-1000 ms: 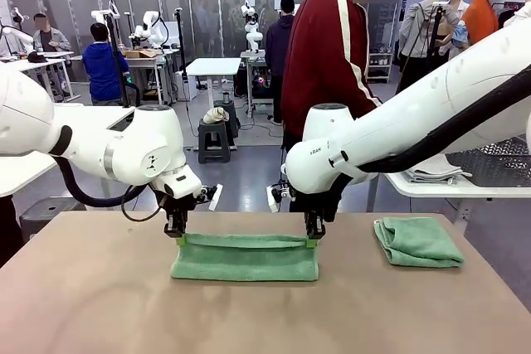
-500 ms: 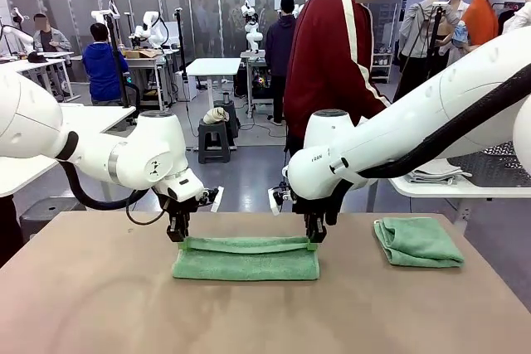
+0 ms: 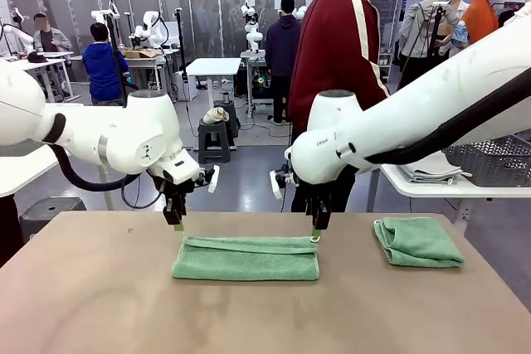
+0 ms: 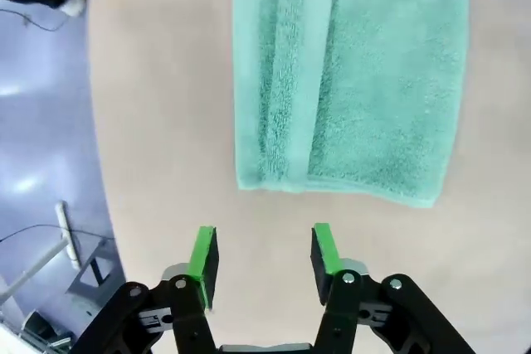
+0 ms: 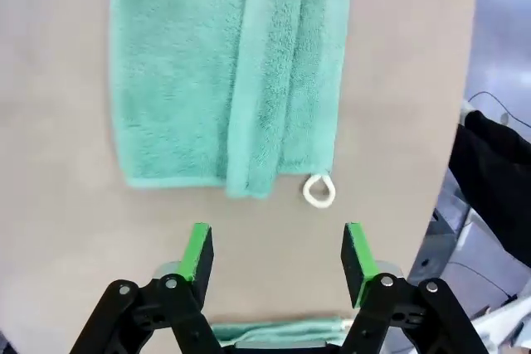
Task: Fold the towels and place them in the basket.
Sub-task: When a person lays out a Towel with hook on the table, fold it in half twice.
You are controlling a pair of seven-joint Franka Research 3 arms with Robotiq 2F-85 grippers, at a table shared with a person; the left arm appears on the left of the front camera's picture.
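The right hand hangs above the tabletop, jaws spread apart, with nothing between the green pads. A folded mint-green towel lies flat on the tabletop just beyond the fingertips, clear of them. A small white loop projects from the towel's near corner. The edge of a second towel shows at the bottom, behind the hand.

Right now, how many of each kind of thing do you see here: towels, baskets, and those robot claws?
Towels: 2, the middle towel and the right towel, both folded.
Grippers: 2, the left gripper and the right gripper, both open.
Baskets: 1, the basket at the far right.
Total: 5.
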